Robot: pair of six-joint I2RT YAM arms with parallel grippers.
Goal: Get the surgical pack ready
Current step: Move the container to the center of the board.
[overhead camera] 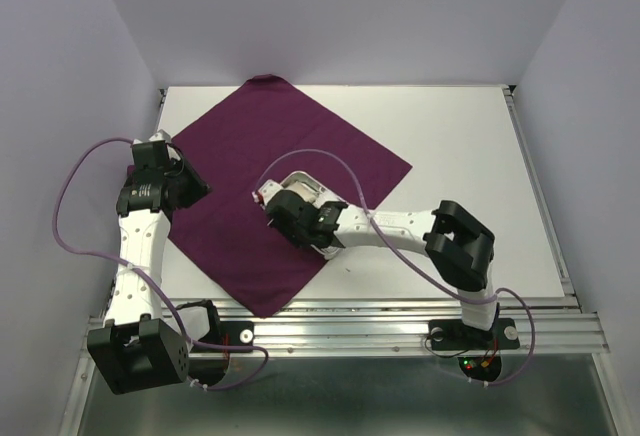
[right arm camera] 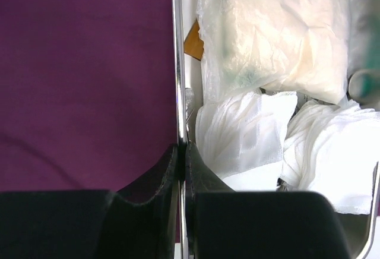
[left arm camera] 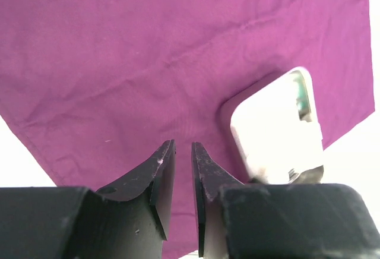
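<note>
- The dark purple cloth [overhead camera: 300,146] lies flat on the white table [overhead camera: 470,156], turned like a diamond with one corner pointing to the near edge.
- The right gripper [right arm camera: 181,155] reaches in from the right to the middle of the cloth. Its two fingers are pressed together on the thin left rim of the steel tray [right arm camera: 177,63], one finger outside and one inside.
- The tray sits on the cloth at its near right edge. It holds white gauze pads [right arm camera: 240,134] at its near end and a clear-wrapped white packet [right arm camera: 273,33] just beyond them.
- The left gripper [left arm camera: 182,149] is over the left part of the cloth, close to its left corner and well apart from the tray. Its fingers stand a narrow slit apart with nothing between them; the flat cloth shows through the gap.
- The cloth's far corner reaches the far edge of the table.
</note>
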